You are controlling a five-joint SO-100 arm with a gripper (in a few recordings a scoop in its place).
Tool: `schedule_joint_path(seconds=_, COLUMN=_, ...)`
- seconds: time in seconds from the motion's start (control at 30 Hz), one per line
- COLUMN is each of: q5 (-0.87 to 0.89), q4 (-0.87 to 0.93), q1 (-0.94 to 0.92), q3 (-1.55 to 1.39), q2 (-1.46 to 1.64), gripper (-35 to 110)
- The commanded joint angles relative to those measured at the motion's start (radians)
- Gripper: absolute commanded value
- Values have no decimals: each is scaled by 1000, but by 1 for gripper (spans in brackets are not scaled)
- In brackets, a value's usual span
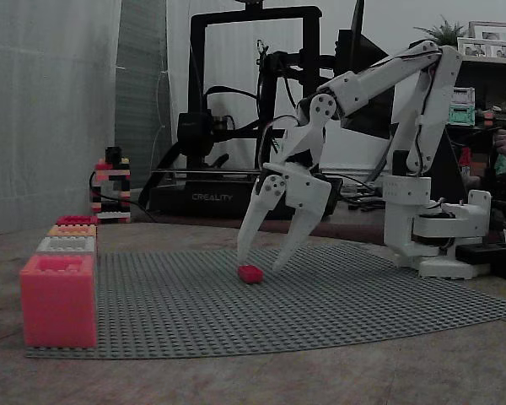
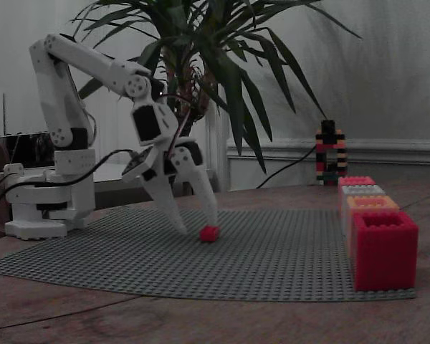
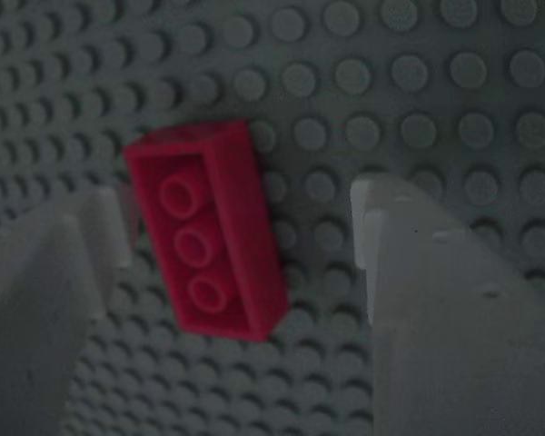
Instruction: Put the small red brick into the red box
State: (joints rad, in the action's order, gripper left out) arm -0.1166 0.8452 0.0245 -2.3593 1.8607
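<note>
- Red against grey: in a fixed view the small red brick (image 1: 250,273) lies on the studded baseplate (image 1: 337,308), near the plate's middle. The white gripper (image 1: 261,264) points down over it. Its jaws are part open, with one tip low on either side of the brick, and it holds nothing. The red box (image 1: 59,299) stands at the baseplate's near left corner, open side up, well apart from the brick.
- In a fixed view from the opposite side, the small red brick (image 2: 209,233) rests on the baseplate (image 2: 287,261) between the tips of the part-open gripper (image 2: 198,226). The red box (image 2: 384,247) stands at the plate's near right corner, first in a row of boxes (image 2: 362,197) along that edge.
- In the wrist view the small red brick (image 3: 209,232) lies flat on the baseplate (image 3: 436,91), hollow underside up, askew between the fingers (image 3: 436,291). The left finger is just beside its long side; whether they touch cannot be told. The right finger stands apart, with bare studs between it and the brick.
</note>
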Motion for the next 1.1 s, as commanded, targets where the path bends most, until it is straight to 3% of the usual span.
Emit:
schedule_joint_path(seconds=0.0, q5=-8, q4=-14, q1=18, q3=80, q2=-8, gripper=22)
schedule_joint_path(seconds=0.6, q5=14, q4=-18, q1=51, q3=161, q2=-115, gripper=19)
schedule_joint_path(seconds=1.07, q5=11, q4=-5, q1=55, q3=189, q2=-149, gripper=8)
